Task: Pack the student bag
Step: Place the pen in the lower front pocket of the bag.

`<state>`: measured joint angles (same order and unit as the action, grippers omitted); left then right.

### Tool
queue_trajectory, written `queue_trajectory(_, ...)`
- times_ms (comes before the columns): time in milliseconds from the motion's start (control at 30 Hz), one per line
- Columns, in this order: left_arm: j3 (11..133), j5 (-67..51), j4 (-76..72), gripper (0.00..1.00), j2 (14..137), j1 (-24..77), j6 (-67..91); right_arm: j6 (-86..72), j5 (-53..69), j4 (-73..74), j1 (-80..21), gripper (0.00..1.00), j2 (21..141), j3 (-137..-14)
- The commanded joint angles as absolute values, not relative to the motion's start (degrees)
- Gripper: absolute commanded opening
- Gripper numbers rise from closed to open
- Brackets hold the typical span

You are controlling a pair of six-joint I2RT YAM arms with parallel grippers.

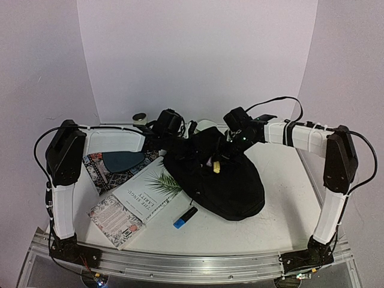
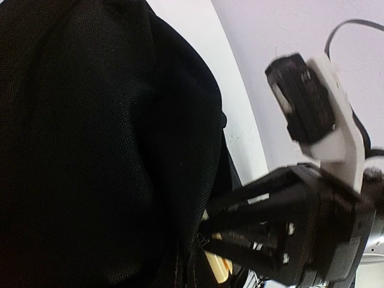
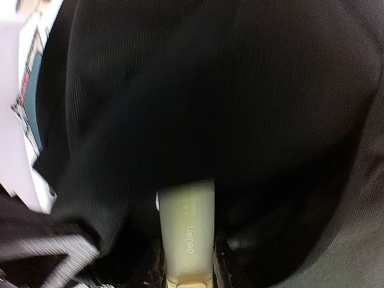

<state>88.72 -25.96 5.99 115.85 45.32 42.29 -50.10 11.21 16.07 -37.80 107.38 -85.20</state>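
Looking down on the table, I see the student bag (image 1: 231,183) slumped in the middle, a big black heap of soft fabric, its far edge bunched up between the two arms. The right gripper (image 3: 187,259) comes in from the far right, its fingers pinching a cream-yellow marker (image 3: 186,222) whose tip runs under a fold of the bag. The left gripper (image 1: 174,139) sits at the bag's far-left edge with its fingers pressed together. Whether a fold of cloth is caught between them I cannot make out, since its own camera shows black weave right up close.

The bag looks limp and light for its bulk. It has no stiffness of its own, so I'd judge it will sag, fold over and close its own mouth the moment nothing props it. The weave looks coarse enough not to slip, but a pinch on loose cloth would only drag the surface along. The better holds, to my eye, are the firm parts — a seam, a zip edge or the rim of the opening at the far side — lifted up and away so the pocket gapes.

To the near left lie a white book (image 1: 150,191) and a blue-and-black marker (image 1: 185,218), just beside the bag.
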Motion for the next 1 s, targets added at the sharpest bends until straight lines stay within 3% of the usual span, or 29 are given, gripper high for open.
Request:
queue_trajectory(0, 88.0, -28.48, 1.69, 0.0, 110.19, 46.57, 43.98, -54.86, 8.62, 11.91, -37.35, 0.0, 107.11, -87.29)
queue_trajectory(300, 86.92, -29.93, 0.26, 0.0, 110.53, 46.78, 47.33, -61.93, 6.97, -3.3, -37.45, 0.0, 108.76, -83.49)
queue_trajectory(467, 86.75, -31.65, -2.65, 0.0, 111.18, 46.76, 49.93, -63.82, 6.07, -7.65, -37.9, 0.07, 109.42, -81.71)
queue_trajectory(600, 85.89, -32.26, -4.48, 0.0, 111.3, 46.77, 51.95, -64.06, 6.72, -10.96, -38.31, 0.2, 109.0, -80.64)
queue_trajectory(733, 85.62, -32.85, -6.17, 0.0, 111.67, 46.74, 53.03, -62.91, 9.09, -11.07, -38.72, 0.43, 109.88, -82.41)
queue_trajectory(967, 85.4, -32.23, -6.38, 0.0, 111.51, 46.04, 52.83, -58.28, 9.06, -10.87, -38.77, 0.51, 105.1, -79.48)
